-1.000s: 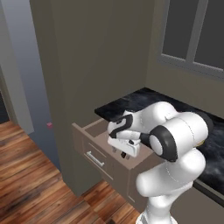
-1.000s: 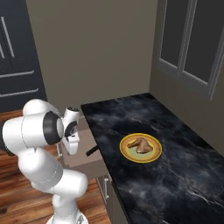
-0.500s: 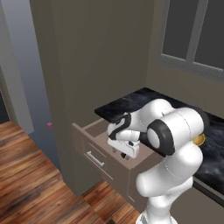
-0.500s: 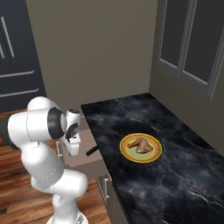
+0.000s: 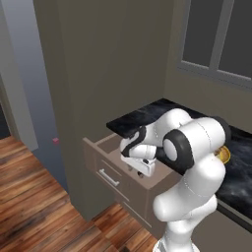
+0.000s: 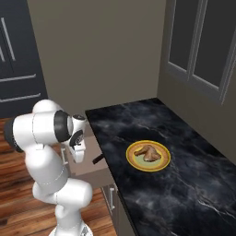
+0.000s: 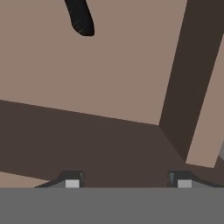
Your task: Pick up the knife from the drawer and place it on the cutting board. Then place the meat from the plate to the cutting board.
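The fingers (image 7: 125, 183) stood partly apart and empty, low inside the drawer (image 5: 106, 147) near a corner. The knife (image 7: 80, 18), its black handle showing, lay well off on the drawer floor; closing there risked grasping nothing or striking the wall.

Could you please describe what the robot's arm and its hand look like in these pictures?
The glossy white rounded arm is built of bulbous segments joined by dark black rings. Its hand ends in two small dark grey fingertips with pale square pads. No cables are visible.
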